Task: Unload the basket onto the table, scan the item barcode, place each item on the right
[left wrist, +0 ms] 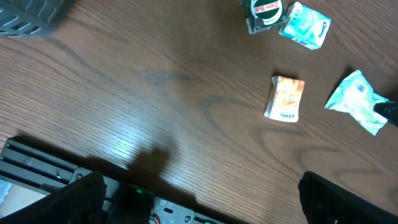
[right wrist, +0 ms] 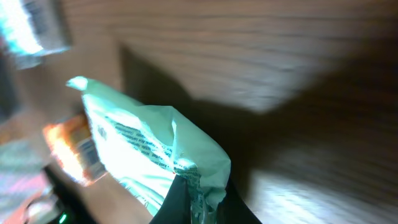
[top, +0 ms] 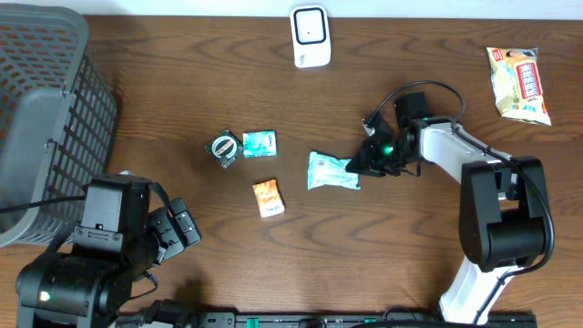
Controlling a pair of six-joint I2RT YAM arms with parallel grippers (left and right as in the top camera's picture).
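The packet is a small pale green pouch of crinkled film with dark print along one face and a pinched, sealed end. It lies near the middle of the brown wooden surface, and a small barcode patch can be picked out on it in the left wrist view. The right pincer is clamped on the packet's right-hand end, with the film bunched between its closed tips in the right wrist view; whether the packet has left the wood I cannot tell. So the grasp looks made. By my reading, what is left is carrying the packet to the white scanner, which stands well apart at the far edge, and turning the code toward it. Just to the left of the packet lie an orange sachet, a smaller green packet and a small dark box with a round logo. A snack bag sits far right, and a grey basket stands in the far left corner. The left pincer hangs with its fingers wide apart and empty at the near left.
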